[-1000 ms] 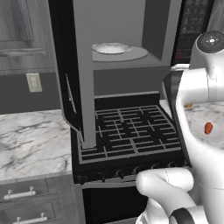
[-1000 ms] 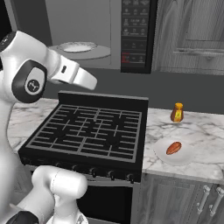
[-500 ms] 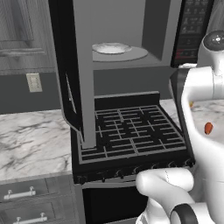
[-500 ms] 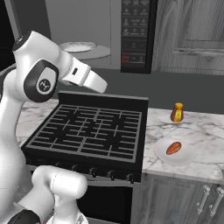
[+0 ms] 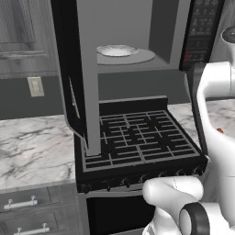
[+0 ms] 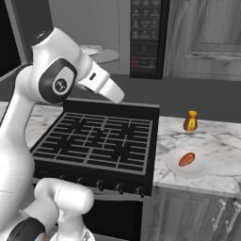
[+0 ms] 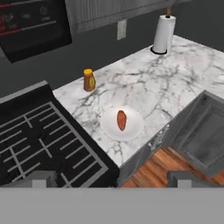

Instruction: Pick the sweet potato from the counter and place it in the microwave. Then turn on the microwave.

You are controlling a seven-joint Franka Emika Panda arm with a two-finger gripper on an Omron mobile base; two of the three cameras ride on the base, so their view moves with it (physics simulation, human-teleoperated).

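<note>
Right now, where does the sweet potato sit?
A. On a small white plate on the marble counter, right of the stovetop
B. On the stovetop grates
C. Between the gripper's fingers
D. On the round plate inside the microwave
A: the sweet potato lies on a small white plate on the counter, right of the stovetop and in front of the orange bottle; the microwave stands open.

Counter (image 7: 144, 92): white marble-look, grey veins, smooth. Stovetop (image 6: 99, 141): matt black metal grates. Floor (image 7: 153, 170): wood planks. Plate (image 7: 133, 127): smooth white.
</note>
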